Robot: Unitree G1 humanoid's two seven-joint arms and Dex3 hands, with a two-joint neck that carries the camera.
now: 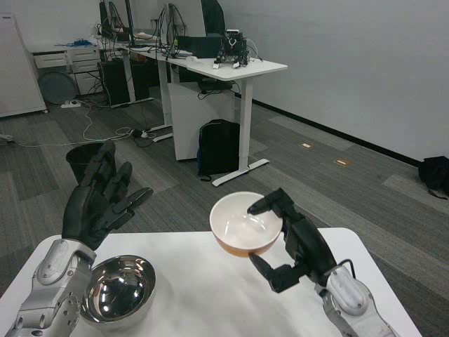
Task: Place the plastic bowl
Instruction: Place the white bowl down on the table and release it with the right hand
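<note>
Low at lower left sits a steel bowl (118, 291) on the table (203, 295); the left hand (98, 203) hovers spread, holding nothing; right of centre the right hand (291, 242) pinches the plastic bowl (245, 223) aloft; best lowered level onto bare tabletop before releasing.

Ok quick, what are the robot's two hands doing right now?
Left hand: open, fingers spread, holding nothing, raised above the metal bowl.
Right hand: holding the plastic bowl by its rim, above the table.

A white surface (210, 295) is filling the foreground, and a shiny steel bowl (119, 291) is sitting upright on its left part.
</note>
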